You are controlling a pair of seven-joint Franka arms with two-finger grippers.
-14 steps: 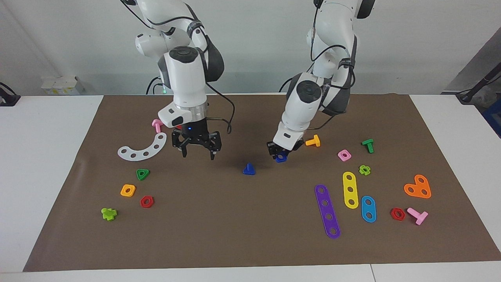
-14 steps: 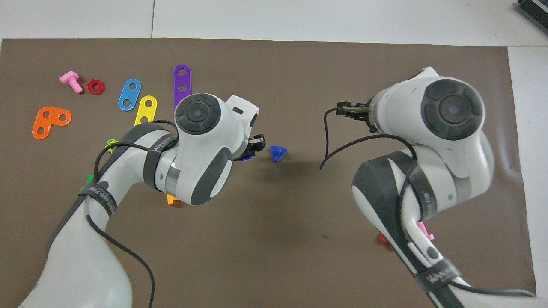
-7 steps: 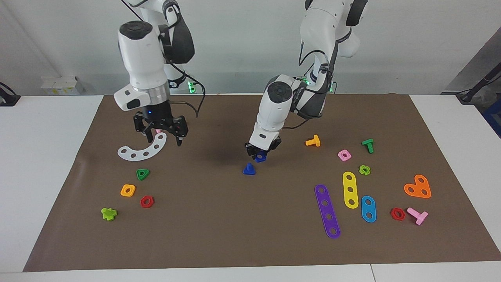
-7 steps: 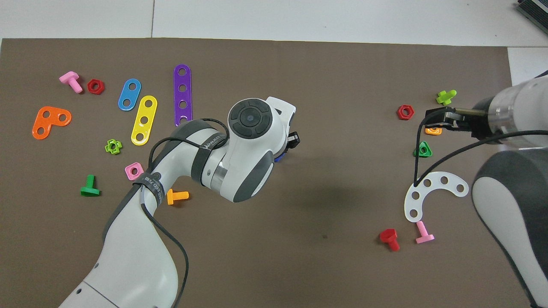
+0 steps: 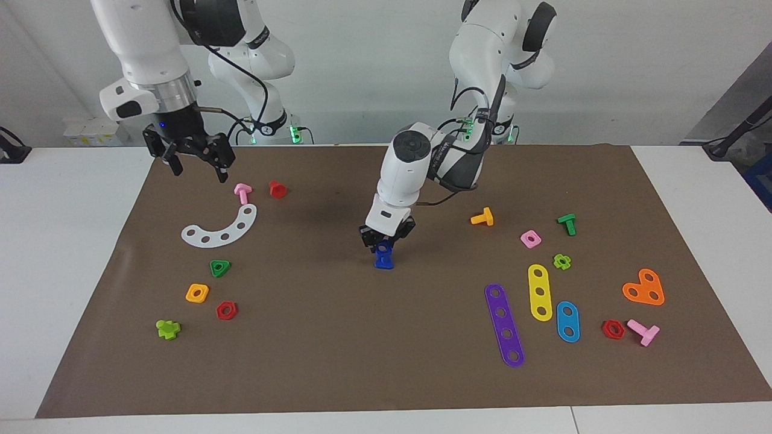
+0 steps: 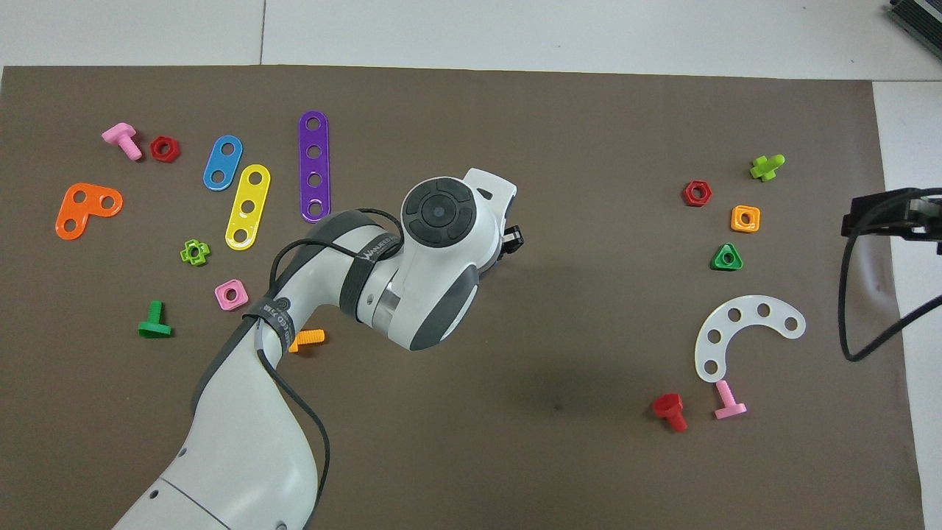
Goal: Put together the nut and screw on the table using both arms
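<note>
Left gripper (image 5: 386, 239) is low over the middle of the brown mat (image 5: 386, 374) in the facing view, and its black fingers are pinched on the dark-blue nut (image 5: 383, 246). Right under it sits the dark-blue screw (image 5: 383, 260) on the mat, shaft up — the nut is at the top of that shaft, but whether the two touch cannot be told. Right gripper (image 5: 194, 167) hangs high over the mat's edge at the right arm's end of the table, with its fingers spread apart and nothing in them. A pink bolt (image 5: 242, 193) and a red bolt (image 5: 277, 189) lie on the mat near it.

From the overhead view, the left arm's big white wrist covers the nut and the screw — only a black bit of the left gripper (image 6: 512, 237) sticks out past it. Just a dark part of the right gripper (image 6: 887, 218) shows at the picture's edge, over the white table (image 6: 912, 132) just beside the mat.
</note>
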